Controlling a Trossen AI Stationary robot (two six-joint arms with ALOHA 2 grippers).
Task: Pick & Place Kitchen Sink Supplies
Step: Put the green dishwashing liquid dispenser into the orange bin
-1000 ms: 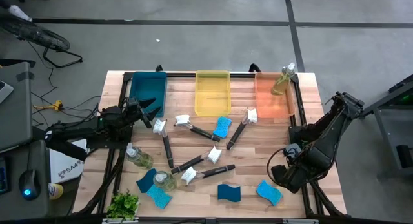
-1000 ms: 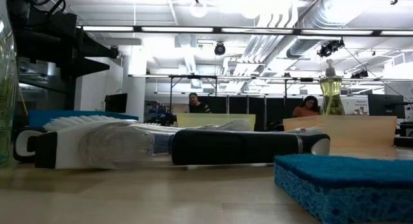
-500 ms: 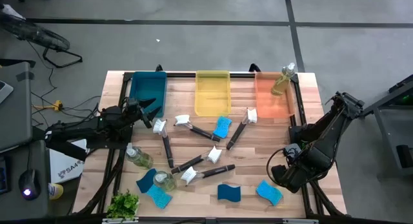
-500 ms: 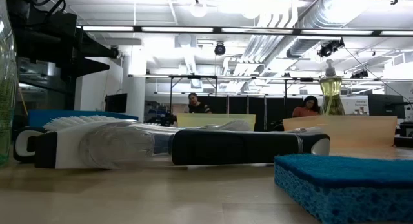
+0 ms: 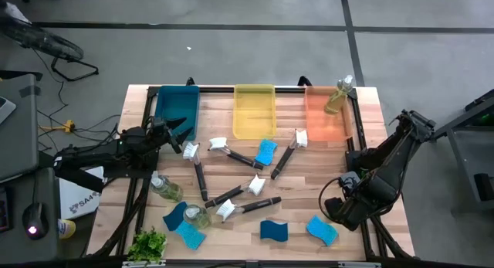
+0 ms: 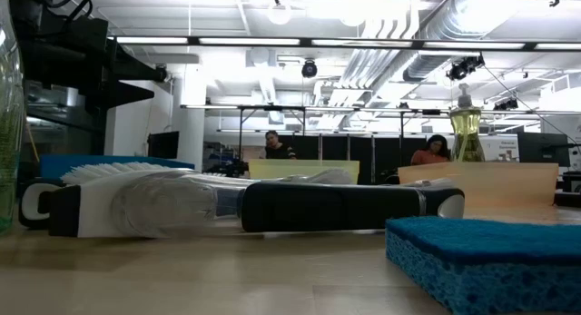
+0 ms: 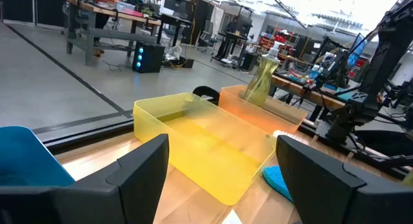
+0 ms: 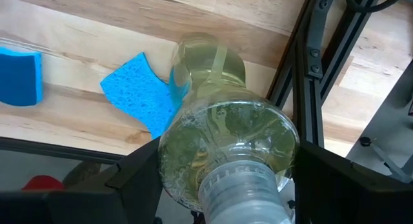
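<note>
Several black-handled dish brushes [image 5: 231, 195] lie crossed at the table's middle, with blue sponges [image 5: 266, 150] [image 5: 274, 231] [image 5: 323, 229] around them. Two clear bottles [image 5: 164, 188] lie near the left edge, and a third [image 5: 337, 96] stands in the orange bin [image 5: 324, 127]. My right gripper [image 5: 337, 212] hangs over the near right corner, shut on another bottle [image 8: 226, 140]. My left gripper [image 5: 179, 129] hovers open beside the blue bin [image 5: 176, 106]; its wrist view looks across the yellow bin [image 7: 206, 146]. My right gripper holds the clear bottle by the wide upper body [image 8: 174, 153] just below its ribbed collar [image 8: 239, 198], pinched between the two fingers [image 8: 139, 179]. It comes from above, pointing down, and the bottle's base points at the table. Whether the base rests on the wood cannot be told.
Three bins, blue, yellow [image 5: 254, 110] and orange, stand in a row along the far edge. A small green plant [image 5: 147, 245] sits at the near left corner. A black frame rail [image 8: 303, 75] runs along the table's right edge, close to the held bottle. People show beyond the table.
</note>
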